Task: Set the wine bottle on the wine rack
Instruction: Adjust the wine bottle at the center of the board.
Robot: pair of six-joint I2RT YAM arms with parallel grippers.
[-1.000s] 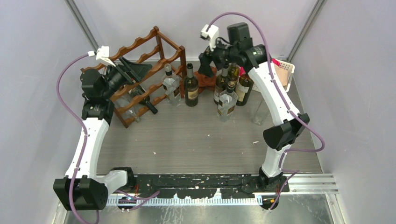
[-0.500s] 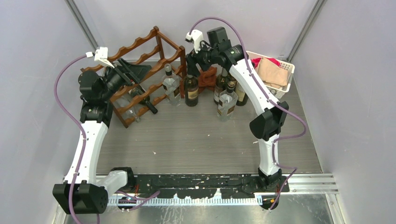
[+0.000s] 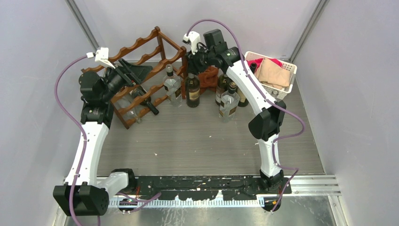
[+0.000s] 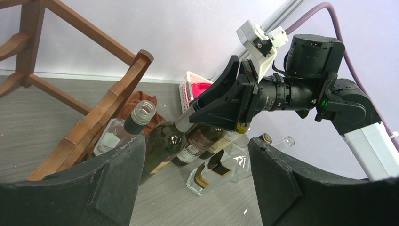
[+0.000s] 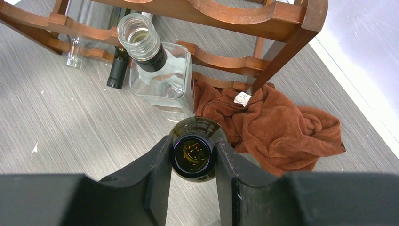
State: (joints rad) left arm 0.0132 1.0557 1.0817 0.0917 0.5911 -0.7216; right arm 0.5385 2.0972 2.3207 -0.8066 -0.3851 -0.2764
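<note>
The right gripper has its fingers pinched tight on the neck of the dark wine bottle. The bottle stands upright on the table, just beside the wine rack. The left gripper hangs by the rack with its fingers spread wide, seemingly holding nothing.

1. Pale lilac walls close in the left, back and right.
2. Metal corner strips slant at upper left and upper right.
3. A grey wood-grain worktop fills the centre.
4. A metal rail crosses the bottom.
</note>
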